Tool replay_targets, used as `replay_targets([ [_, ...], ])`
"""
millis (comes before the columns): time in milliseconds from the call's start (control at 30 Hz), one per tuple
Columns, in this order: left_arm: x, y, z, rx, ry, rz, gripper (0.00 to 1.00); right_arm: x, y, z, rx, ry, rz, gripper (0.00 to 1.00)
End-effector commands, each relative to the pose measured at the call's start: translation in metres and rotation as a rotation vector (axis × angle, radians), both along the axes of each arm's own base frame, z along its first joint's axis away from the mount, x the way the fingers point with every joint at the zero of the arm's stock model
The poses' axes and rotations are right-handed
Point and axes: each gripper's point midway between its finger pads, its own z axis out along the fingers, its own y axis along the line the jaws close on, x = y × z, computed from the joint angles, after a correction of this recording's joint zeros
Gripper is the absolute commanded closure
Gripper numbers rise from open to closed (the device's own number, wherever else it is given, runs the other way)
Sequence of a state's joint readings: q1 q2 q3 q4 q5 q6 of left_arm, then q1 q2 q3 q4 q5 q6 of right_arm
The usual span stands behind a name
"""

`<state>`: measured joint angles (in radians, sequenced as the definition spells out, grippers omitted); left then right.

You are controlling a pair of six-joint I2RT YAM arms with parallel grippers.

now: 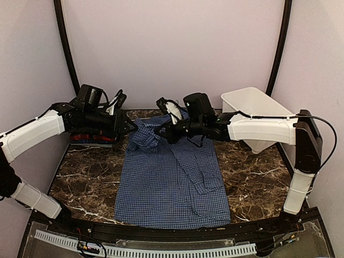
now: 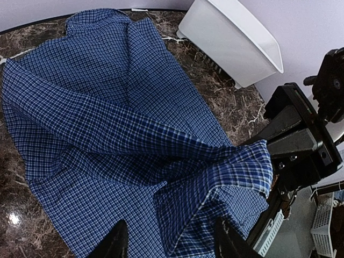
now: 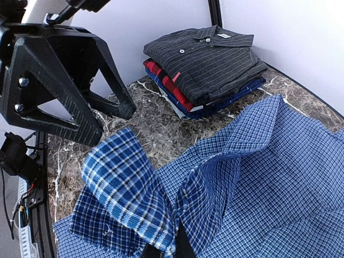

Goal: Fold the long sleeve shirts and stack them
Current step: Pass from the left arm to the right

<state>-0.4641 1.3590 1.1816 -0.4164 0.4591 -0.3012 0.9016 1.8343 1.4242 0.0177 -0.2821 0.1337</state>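
Note:
The blue check shirt [image 1: 172, 183] lies spread on the marble table, a sleeve folded over its middle. My right gripper [image 1: 159, 130] is shut on a raised fold of cloth near the collar; in the right wrist view [image 3: 164, 248] the cloth runs into the closed fingers. My left gripper [image 1: 129, 126] is open just left of the collar; in the left wrist view [image 2: 169, 228] its fingers stand apart over the cloth [image 2: 107, 107]. The dark striped shirt [image 3: 207, 51] lies folded on top of the red shirt [image 3: 164, 78] in a stack at the far left.
The white plastic basket [image 1: 252, 102] stands tilted at the back right and also shows in the left wrist view [image 2: 231, 37]. The folded stack [image 1: 88, 138] sits under my left arm. Bare marble [image 1: 252, 177] flanks the shirt on both sides.

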Motion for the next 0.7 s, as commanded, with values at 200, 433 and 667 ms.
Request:
replay_targets([
  [200, -0.017, -0.019, -0.012, -0.026, 0.001, -0.127, 0.53, -0.006, 0.000, 0.021, 0.036, -0.024, 0.038, 1.00],
  [433, -0.018, -0.039, -0.015, -0.059, 0.020, -0.176, 0.66, -0.007, -0.004, 0.020, 0.032, -0.012, 0.021, 1.00],
  [667, -0.017, -0.048, -0.017, -0.029, -0.001, -0.163, 1.00, -0.004, -0.013, 0.027, 0.050, -0.005, -0.039, 0.74],
])
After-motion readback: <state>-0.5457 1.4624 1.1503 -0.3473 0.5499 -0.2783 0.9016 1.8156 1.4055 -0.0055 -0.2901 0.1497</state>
